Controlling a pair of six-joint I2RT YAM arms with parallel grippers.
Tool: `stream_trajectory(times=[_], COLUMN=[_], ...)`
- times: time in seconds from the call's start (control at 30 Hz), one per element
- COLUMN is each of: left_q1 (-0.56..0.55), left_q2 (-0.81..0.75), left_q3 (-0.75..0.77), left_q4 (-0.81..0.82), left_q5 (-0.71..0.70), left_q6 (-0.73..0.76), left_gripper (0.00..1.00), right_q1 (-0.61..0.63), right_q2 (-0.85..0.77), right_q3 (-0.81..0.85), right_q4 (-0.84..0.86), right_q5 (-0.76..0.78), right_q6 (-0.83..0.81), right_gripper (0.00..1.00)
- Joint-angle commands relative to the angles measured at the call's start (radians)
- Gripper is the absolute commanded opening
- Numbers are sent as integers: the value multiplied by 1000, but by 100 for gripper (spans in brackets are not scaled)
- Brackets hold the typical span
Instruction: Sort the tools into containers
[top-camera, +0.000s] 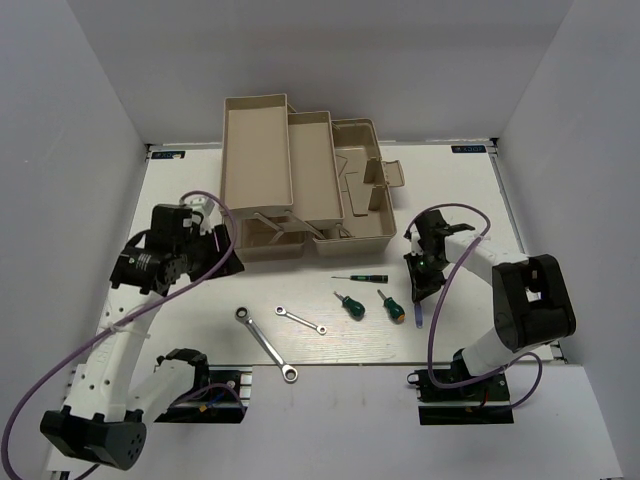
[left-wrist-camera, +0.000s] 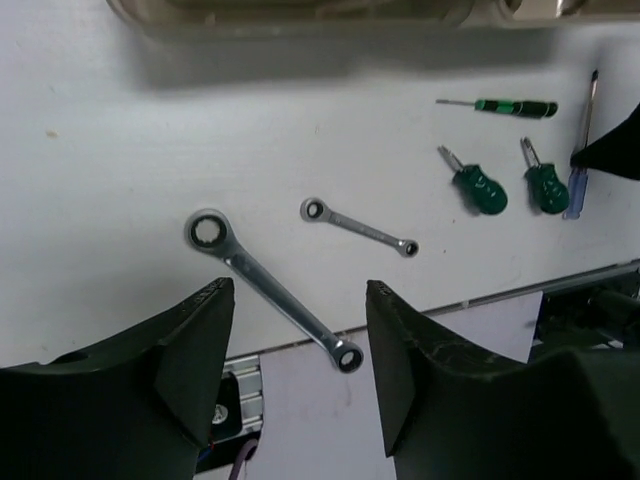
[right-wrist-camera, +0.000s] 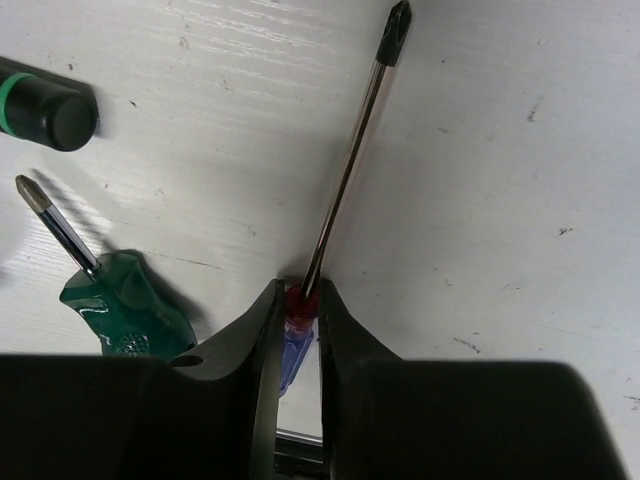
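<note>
1. right hand (right-wrist-camera: 300, 318) clenched on blue screwdriver (right-wrist-camera: 347, 170) at its red collar, lying on the table (right-wrist-camera: 500, 200); end-heavy pinch, could swivel or slip on lift.
2. stubby green screwdriver (right-wrist-camera: 125, 310) just beside; may get knocked.
3. left hand (left-wrist-camera: 297, 287) released above long wrench (left-wrist-camera: 277, 295); flat, may skid.

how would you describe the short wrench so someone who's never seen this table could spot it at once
Start at the beige toolbox at the back of the table and look toward the near edge, where loose tools lie. The short wrench sits between the long wrench on its left and two green-handled screwdrivers on its right. Both wrenches are silver metal, but this one is shorter.
</note>
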Motion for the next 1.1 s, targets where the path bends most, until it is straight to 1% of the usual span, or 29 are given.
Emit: stream_trajectory(times=[0.0, 0.1, 0.2, 0.23, 0.27, 0.33, 0.5, 0.57, 0.63, 0.67, 0.73, 0.87, 0.93, 0.97, 1.0, 1.07], left_q1=[-9, -18, -29, -40, -52, -66, -132, -170, -199, -231, -262, -364, -401, -420, -458, -492], left_q2=[-48, -49, -20, -19, -6, 7, 57, 91, 109, 109, 149, 215, 244, 278, 293, 323], left_q3=[-60, -103, -132, -149, -163, -173, -192, -201, -201, -201, -190, -164, -124, -112, -88, -68], left_q4=[-8, 2, 24, 24, 38, 50, 99, 119, 134, 157, 171, 214, 234, 245, 257, 274], left_q5=[38, 59, 70, 70, 79, 80, 80, 89, 89, 89, 80, 55, 29, 8, -5, -26], left_q6=[-44, -55, -55, -55, -55, -55, -75, -93, -105, -105, -116, -116, -116, -104, -104, -75], left_gripper=[66, 67, 67, 67, 67, 67, 68, 69, 69, 69, 69, 69, 69, 69, 69, 69], right_q1=[-2, -9, -25, -34, -35, -43, -83, -91, -94, -94, -92, -89, -85, -80, -77, -74], right_q2=[-2, -37, -97, -147, -163, -201, -241, -261, -269, -276, -274, -234, -188, -172, -127, -97], right_q3=[-16, 1, 24, 34, 59, 79, 140, 172, 215, 229, 283, 367, 432, 450, 508, 547], right_q4=[1, -34, -62, -62, -72, -83, -135, -155, -157, -154, -148, -97, -68, -62, -54, -31], right_q5=[49, 57, 9, -15, -31, -49, -91, -150, -176, -210, -256, -359, -396, -435, -443, -472], right_q6=[18, -4, -49, -50, -100, -116, -143, -159, -169, -172, -186, -177, -168, -142, -131, -88], right_gripper=[8, 0, 0, 0, 0, 0, 0, 0, 0, 0, 0, 0, 0, 0, 0, 0])
